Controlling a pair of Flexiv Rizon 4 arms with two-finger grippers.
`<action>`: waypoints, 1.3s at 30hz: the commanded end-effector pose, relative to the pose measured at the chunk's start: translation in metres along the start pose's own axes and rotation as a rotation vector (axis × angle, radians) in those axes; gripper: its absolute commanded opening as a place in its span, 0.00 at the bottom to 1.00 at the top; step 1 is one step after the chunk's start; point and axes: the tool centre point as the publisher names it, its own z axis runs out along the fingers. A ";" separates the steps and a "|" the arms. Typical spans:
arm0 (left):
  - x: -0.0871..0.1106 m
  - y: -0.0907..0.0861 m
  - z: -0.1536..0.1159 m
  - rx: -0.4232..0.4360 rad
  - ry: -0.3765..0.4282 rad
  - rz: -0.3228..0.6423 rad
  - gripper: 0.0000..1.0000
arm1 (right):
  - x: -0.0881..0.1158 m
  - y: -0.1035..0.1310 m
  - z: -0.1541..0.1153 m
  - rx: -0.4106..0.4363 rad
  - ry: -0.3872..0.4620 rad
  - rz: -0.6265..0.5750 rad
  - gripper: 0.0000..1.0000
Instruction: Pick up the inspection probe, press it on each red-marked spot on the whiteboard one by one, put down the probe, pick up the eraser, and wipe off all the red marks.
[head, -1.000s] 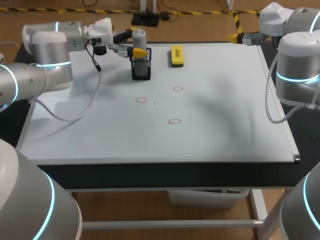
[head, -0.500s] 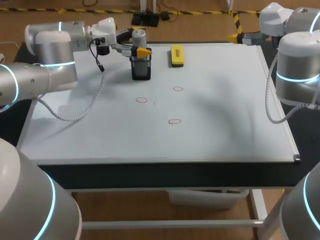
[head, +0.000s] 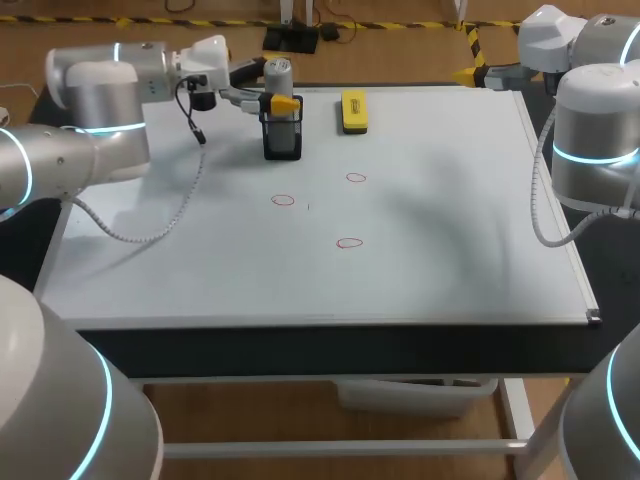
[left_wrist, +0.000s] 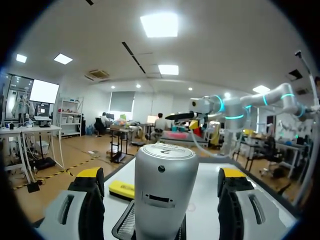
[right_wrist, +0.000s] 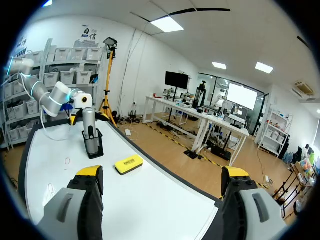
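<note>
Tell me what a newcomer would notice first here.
The left end effector, open, straddles the grey inspection probe standing in its black holder at the whiteboard's far side, fingers not touching it. Three small red circles sit mid-board, and the yellow eraser lies beside the holder.

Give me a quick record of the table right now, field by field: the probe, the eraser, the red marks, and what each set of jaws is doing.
probe: upright in the black holder, far side of the whiteboard
eraser: yellow, flat on the board beside the holder, untouched
red marks: three rings, with and, none wiped
left jaws: open, one each side of the probe, gaps showing
right jaws: open, nothing between them
stage: probe not yet lifted
</note>
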 end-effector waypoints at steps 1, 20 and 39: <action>-0.001 0.002 -0.001 -0.002 0.008 0.001 0.94 | 0.000 0.000 0.000 0.001 0.000 0.000 1.00; -0.001 0.001 -0.010 0.002 0.023 0.019 0.00 | 0.000 0.000 0.000 0.001 0.000 0.000 1.00; 0.012 -0.042 -0.003 0.013 0.027 0.051 0.00 | 0.000 0.000 0.000 0.001 0.000 0.000 1.00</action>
